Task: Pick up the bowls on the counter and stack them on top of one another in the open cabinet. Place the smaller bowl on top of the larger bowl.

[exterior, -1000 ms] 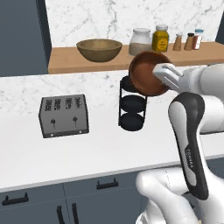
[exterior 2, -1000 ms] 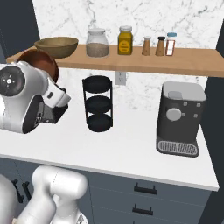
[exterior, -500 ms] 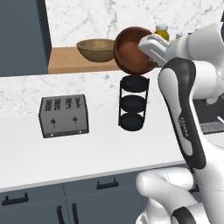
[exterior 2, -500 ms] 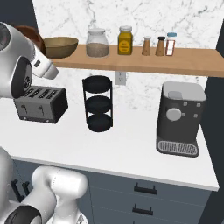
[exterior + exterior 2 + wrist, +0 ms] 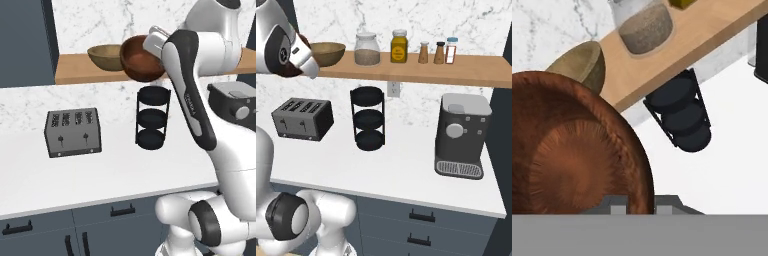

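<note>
While you look through the left base view, you find the dark reddish-brown glossy smaller bowl (image 5: 141, 58) in the upper middle of the frame, tipped on its side, carried by the gripper (image 5: 156, 41) on the white arm. It hangs just right of the wide light tan wooden larger bowl (image 5: 106, 56), which sits on the orange-brown wooden shelf board of the open cabinet (image 5: 75, 74). Below them, the grey four-slot toaster (image 5: 72, 132) and the black three-tier round rack (image 5: 151, 116) stand on the white marble-look counter (image 5: 115, 167).

Turning to the right base view, you see the tan bowl (image 5: 327, 52) at the upper left on the shelf (image 5: 421, 72), with a slice of the brown bowl (image 5: 287, 70) behind the arm just left of it. A glass jar of grain (image 5: 367, 49) stands beside the tan bowl.

Through the hand view, the brown bowl (image 5: 572, 155) occupies the lower left, its rim pinched between the fingertips at the bottom edge; the tan bowl (image 5: 580, 66) lies beyond it.

You are in the carry step, I judge, with the larger bowl already placed. Next you need to level the small bowl, centre it over the tan one, lower it inside, then release, minding the jar.
</note>
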You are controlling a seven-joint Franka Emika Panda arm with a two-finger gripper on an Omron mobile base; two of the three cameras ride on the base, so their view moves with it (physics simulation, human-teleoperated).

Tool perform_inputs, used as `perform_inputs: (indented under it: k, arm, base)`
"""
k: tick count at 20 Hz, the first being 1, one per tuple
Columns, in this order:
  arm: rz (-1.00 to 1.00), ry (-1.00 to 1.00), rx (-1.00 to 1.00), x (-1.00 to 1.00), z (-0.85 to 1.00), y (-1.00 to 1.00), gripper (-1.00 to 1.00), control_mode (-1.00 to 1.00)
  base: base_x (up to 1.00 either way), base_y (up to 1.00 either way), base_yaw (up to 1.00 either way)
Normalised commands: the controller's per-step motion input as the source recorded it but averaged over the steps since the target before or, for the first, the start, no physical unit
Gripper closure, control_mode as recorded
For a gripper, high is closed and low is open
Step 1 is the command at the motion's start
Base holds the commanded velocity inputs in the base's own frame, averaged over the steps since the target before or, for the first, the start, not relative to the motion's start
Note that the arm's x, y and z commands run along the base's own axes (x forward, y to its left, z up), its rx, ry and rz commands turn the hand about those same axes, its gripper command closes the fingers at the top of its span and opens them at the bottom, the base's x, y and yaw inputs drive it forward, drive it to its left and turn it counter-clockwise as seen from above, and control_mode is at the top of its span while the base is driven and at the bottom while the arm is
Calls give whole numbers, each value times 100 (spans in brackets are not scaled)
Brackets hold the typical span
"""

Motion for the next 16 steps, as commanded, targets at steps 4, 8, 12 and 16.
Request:
perform_inputs:
  k: [4, 8, 12, 16]
  arm:
    - [0, -10, 7, -11, 9, 0, 100, -100]
    - [0, -20, 9, -10, 22, 2, 100, -100]
    - [0, -5, 1, 30, 41, 19, 100, -100]
    - [0, 5, 0, 54, 41, 6, 100, -100]
  base:
    - [0, 0, 0]
    - [0, 0, 0]
    - [0, 0, 0]
    - [0, 0, 0]
